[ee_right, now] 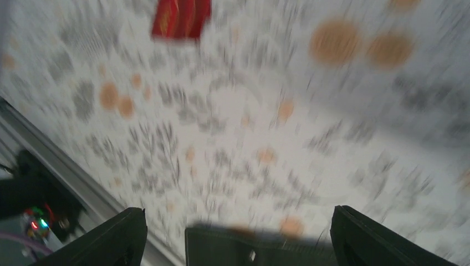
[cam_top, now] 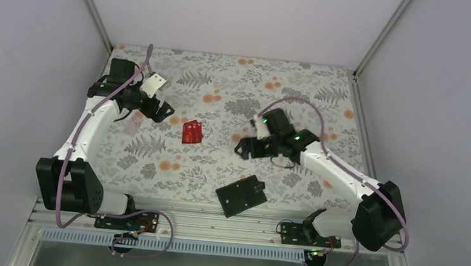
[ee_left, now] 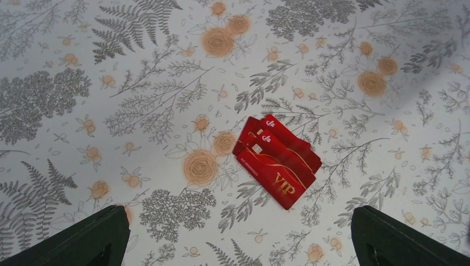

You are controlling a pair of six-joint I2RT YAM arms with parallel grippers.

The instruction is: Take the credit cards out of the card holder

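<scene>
Red credit cards point(ee_left: 275, 160): I count three, overlapping.
Black card holder point(cam_top: 241, 196): one, lying apart.
Left gripper point(ee_left: 238, 213): spread wide, empty.
Right gripper point(ee_right: 237, 213): fingers apart, empty.

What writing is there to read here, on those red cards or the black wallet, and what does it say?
"VIP": gold letters on the topmost of the credit cards.
Pale digits along that card's edge: too small to read.
Pale logos on the cards: unreadable.
The card holder: no writing legible.
</scene>
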